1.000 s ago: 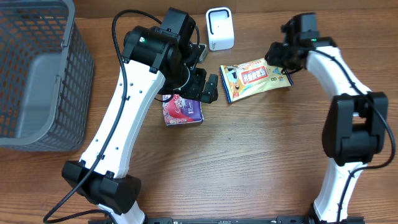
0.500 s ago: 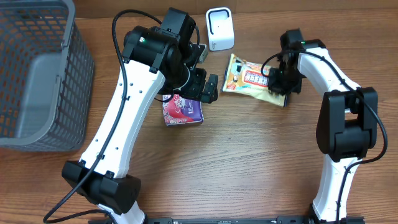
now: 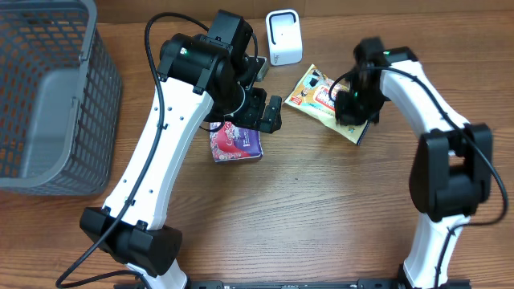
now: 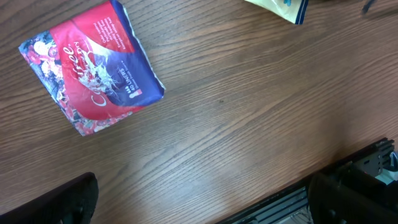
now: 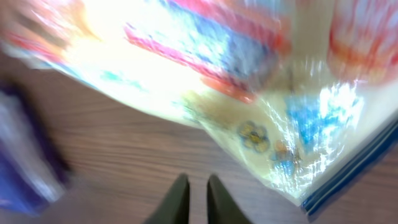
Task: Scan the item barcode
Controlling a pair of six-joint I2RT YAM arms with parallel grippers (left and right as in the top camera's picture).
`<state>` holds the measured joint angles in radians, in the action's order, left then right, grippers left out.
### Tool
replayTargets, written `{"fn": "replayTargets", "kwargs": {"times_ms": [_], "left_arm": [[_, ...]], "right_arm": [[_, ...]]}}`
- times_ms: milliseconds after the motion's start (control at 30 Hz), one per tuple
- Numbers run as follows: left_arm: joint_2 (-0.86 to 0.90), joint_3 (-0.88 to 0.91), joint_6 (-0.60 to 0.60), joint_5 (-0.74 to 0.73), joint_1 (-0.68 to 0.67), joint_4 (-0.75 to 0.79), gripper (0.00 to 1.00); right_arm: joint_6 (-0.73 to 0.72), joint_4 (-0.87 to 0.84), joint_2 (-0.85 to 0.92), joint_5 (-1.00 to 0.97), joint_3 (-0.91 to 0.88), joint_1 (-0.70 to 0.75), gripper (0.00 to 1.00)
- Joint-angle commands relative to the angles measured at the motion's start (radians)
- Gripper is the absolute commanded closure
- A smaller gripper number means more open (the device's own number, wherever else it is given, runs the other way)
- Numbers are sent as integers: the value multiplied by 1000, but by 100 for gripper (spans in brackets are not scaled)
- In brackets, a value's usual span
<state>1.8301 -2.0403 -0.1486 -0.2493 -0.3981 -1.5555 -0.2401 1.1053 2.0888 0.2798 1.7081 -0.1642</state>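
Observation:
A yellow snack packet (image 3: 315,91) lies tilted on the table, below and right of the white scanner (image 3: 283,36). My right gripper (image 3: 354,108) sits over the packet's right end. In the right wrist view its fingertips (image 5: 198,183) are almost together with only bare wood in the slit, and the packet (image 5: 249,81) lies blurred just beyond them. A red and purple packet (image 3: 236,144) (image 4: 93,68) lies flat near the middle of the table. My left gripper (image 3: 266,115) (image 4: 202,208) hovers wide open beside it, holding nothing.
A grey mesh basket (image 3: 48,96) fills the left side of the table. The table's front edge and a black rail (image 4: 348,180) show in the left wrist view. A corner of the yellow packet (image 4: 280,7) shows at the top of that view.
My right gripper moved left and down over the yellow packet and its jaws closed. The packet turned. The left arm stayed still.

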Motion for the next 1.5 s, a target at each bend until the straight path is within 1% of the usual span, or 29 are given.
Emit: {"fn": "replayTargets", "kwargs": {"times_ms": [0,67,133,233,267,300,367,400,533,733,900,1067,1267,1367,1467], "left_arm": [[2,2,22,6,-1,1,0],[2,2,22,6,-1,1,0],[2,2,22,6,-1,1,0],[2,2,22,6,-1,1,0],[2,2,22,6,-1,1,0],[2,2,22,6,-1,1,0],[2,2,22,6,-1,1,0],[2,2,22,6,-1,1,0],[2,2,22,6,-1,1,0],[2,2,22,6,-1,1,0],[2,2,22,6,-1,1,0],[2,2,22,6,-1,1,0],[2,2,22,6,-1,1,1],[2,2,22,6,-1,1,0],[2,2,22,6,-1,1,0]], "right_arm": [[5,-135,-87,11,16,8,80],[5,-253,-82,10,13,8,82],[5,-334,-66,0,13,6,86],[1,-406,-22,-51,13,-3,96],[-10,-415,-7,-73,13,-5,96],[-57,-419,25,-114,13,-8,96],[-109,-415,73,-129,13,-11,96],[-118,-401,121,-129,13,-11,96],[-131,-337,170,-126,13,-11,96],[-131,-171,166,-95,14,-13,96],[-130,24,165,2,14,-14,96],[-123,148,150,66,14,-46,96],[-104,159,40,63,16,-87,96],[-104,158,-39,61,16,-87,96],[-119,158,-119,20,16,-76,96]]}}
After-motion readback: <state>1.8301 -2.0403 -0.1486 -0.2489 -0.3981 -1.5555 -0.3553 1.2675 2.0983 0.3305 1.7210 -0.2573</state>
